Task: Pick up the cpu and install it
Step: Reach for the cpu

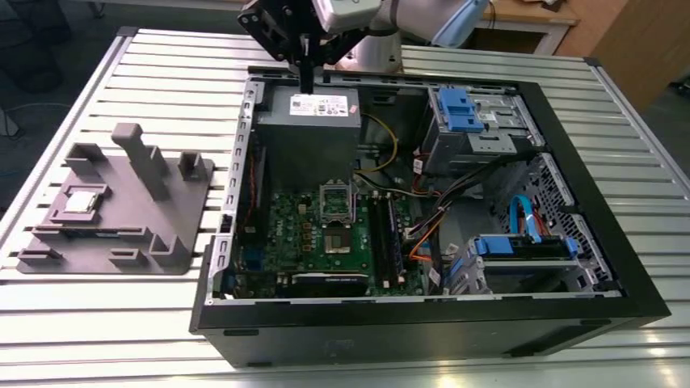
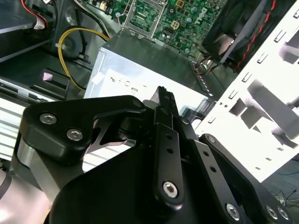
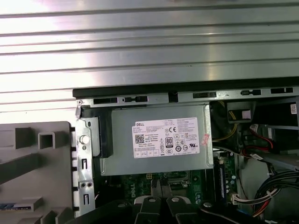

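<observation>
The cpu [image 1: 84,200], a small silver square chip, lies in a recess of the grey plastic fixture [image 1: 119,212] on the table, at the exterior view's left of the open computer case [image 1: 431,210]. My gripper [image 1: 307,87] hangs above the case's far edge, over the grey power supply [image 1: 313,121], far from the cpu. Its black fingers are pressed together with nothing between them, as seen in the second wrist view [image 2: 163,95] and the first wrist view [image 3: 156,184]. The silver socket frame [image 1: 336,204] stands on the green motherboard [image 1: 323,242] in the case.
The case holds bundled cables [image 1: 431,210], blue drive brackets [image 1: 453,109] and a drive bay [image 1: 523,246]. The fixture's upright posts [image 1: 145,158] rise beside the cpu. The ribbed metal table [image 1: 129,323] surrounds the case. A yellow cable [image 2: 74,42] runs beside the power supply [image 2: 140,65].
</observation>
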### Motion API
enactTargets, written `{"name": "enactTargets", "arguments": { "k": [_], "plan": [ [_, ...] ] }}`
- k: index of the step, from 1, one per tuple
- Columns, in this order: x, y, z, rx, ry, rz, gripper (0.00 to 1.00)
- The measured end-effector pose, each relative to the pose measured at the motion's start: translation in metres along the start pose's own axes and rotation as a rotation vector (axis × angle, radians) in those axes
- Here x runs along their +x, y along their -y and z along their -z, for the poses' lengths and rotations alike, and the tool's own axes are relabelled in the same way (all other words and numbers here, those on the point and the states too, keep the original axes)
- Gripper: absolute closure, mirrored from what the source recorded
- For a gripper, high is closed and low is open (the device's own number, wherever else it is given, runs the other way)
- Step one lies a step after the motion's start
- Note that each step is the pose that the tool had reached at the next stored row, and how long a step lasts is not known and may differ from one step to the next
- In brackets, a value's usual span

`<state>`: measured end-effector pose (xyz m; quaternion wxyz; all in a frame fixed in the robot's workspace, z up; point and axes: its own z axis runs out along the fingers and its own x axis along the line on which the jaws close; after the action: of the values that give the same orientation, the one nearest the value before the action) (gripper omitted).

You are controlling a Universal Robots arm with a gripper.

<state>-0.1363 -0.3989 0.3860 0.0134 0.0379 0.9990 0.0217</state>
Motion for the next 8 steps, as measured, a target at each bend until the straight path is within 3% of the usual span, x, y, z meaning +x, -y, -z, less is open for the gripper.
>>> {"name": "enactTargets", "arguments": {
  "k": [8],
  "plan": [
    [0.0105,0.0008,0.0003,0.0,0.0008,0.0,0.89]
  ]
}}
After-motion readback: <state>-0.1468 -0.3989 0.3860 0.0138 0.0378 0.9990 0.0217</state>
